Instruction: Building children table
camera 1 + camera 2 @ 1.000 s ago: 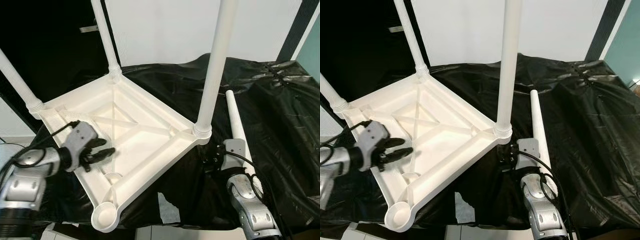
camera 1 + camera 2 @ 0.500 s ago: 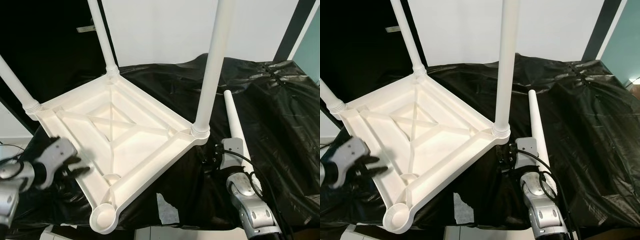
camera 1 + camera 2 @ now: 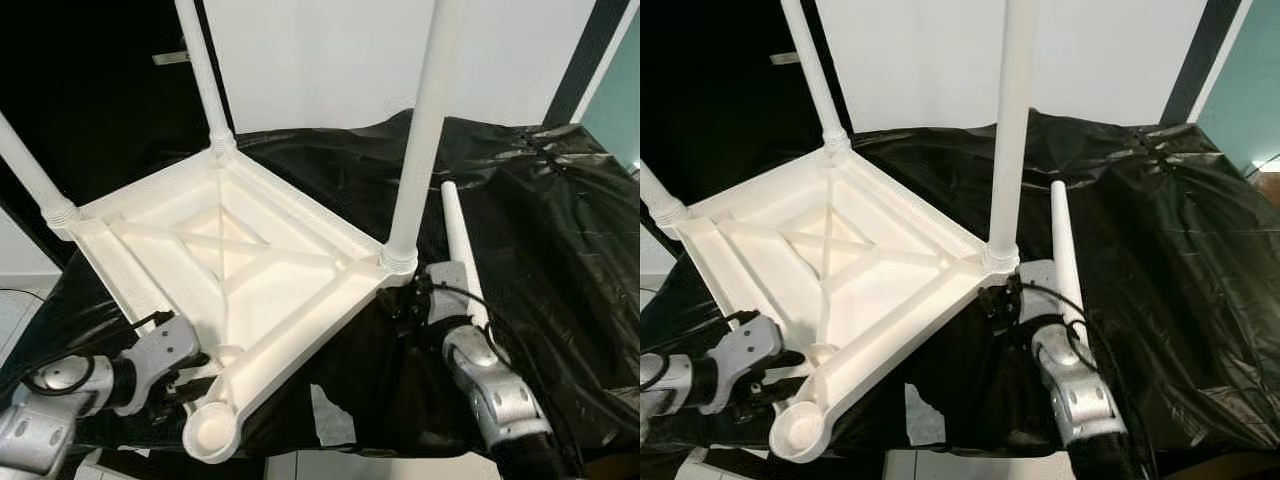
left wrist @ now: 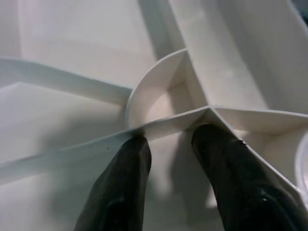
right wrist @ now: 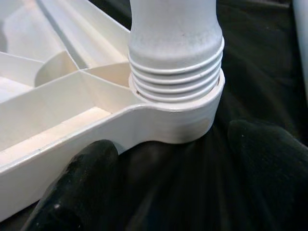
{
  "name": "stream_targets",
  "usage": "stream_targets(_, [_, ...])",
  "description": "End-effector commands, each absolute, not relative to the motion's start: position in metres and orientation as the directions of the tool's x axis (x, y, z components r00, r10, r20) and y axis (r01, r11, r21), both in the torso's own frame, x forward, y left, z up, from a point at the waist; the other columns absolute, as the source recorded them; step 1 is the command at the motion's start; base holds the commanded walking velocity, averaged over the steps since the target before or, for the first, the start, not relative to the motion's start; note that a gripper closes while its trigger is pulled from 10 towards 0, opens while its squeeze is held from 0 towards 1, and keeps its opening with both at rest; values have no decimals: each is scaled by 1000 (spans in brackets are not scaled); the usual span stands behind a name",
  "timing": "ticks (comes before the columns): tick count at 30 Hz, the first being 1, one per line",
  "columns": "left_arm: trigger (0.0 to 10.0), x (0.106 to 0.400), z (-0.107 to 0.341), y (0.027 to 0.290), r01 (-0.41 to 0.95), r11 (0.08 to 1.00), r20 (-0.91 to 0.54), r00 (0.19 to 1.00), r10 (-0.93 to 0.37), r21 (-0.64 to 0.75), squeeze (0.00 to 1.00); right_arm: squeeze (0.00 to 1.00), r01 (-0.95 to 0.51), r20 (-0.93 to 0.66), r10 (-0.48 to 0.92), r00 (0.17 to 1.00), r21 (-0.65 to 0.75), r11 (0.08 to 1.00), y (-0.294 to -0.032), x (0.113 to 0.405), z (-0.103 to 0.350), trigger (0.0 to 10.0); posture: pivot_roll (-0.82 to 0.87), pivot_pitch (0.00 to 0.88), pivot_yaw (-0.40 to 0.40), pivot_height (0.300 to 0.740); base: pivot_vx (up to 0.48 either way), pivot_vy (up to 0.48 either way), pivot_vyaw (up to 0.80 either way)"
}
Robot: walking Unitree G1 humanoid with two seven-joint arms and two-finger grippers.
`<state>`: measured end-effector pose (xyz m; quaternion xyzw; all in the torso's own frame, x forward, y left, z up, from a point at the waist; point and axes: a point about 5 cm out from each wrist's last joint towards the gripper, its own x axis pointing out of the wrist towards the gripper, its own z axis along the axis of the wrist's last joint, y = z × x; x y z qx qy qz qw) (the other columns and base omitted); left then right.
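Observation:
The white children's tabletop [image 3: 270, 275] lies upside down on black sheeting, with three white legs standing in its corners. Its nearest corner socket [image 3: 210, 432] holds no leg. A loose white leg [image 3: 456, 235] lies on the sheeting at the right. My left gripper [image 3: 195, 372] is low at the near-left rim beside that socket. In the left wrist view its fingers [image 4: 137, 147] stand open with their tips against an inner rib. My right gripper [image 3: 405, 300] is at the right corner, open, its fingers [image 5: 89, 175] just short of the threaded base of the leg [image 5: 175, 53].
Wrinkled black sheeting [image 3: 560, 250] covers the whole work surface and drops off at the front edge. A torn gap [image 3: 325, 415] shows pale floor near the front. A white wall stands behind, with a dark doorway at the back left.
My left gripper has left the tabletop's inner panel, swung out to the left and come back low beside the near socket. My right gripper is still at the right corner.

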<state>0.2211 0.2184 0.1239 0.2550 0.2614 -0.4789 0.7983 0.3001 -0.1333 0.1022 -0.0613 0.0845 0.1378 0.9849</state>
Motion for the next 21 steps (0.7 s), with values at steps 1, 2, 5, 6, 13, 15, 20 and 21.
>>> stream_targets(1, [10000,211,119,197,935,344,-626,321,-711,88,0,0,-338,-206,318,925,-73,938,-122,303,99,10000,-8,0,-1,740,0,0,0])
stream_targets(2, [10000,211,119,197,935,344,-626,321,-711,88,0,0,-338,-206,318,925,-73,938,-122,303,99,10000,-8,0,-1,740,0,0,0])
stream_targets(5, [10000,204,121,172,931,361,-539,332,-774,54,0,0,-384,-205,361,910,-80,920,-114,315,101,10000,15,0,-17,740,0,0,0])
stream_targets(6, [10000,204,121,172,931,361,-539,332,-774,54,0,0,-384,-205,361,910,-80,920,-114,315,101,10000,15,0,-17,740,0,0,0])
stream_targets(13, [10000,197,116,137,928,373,-460,335,-822,9,0,0,-416,-190,396,899,-79,906,-100,333,105,10000,34,0,-31,740,0,0,0])
stream_targets(15, [10000,197,117,130,923,385,-442,346,-828,2,0,0,-424,-186,404,896,-81,902,-96,337,106,10000,40,0,-31,740,0,0,0])
stream_targets(20, [10000,199,119,117,921,390,-405,359,-841,6,0,0,-436,-180,418,890,-73,897,-87,342,107,10000,44,0,-24,740,0,0,0])
stream_targets(21, [10000,199,120,114,922,387,-397,356,-846,0,0,0,-444,-178,427,887,-70,893,-83,342,108,10000,44,0,-23,740,0,0,0])
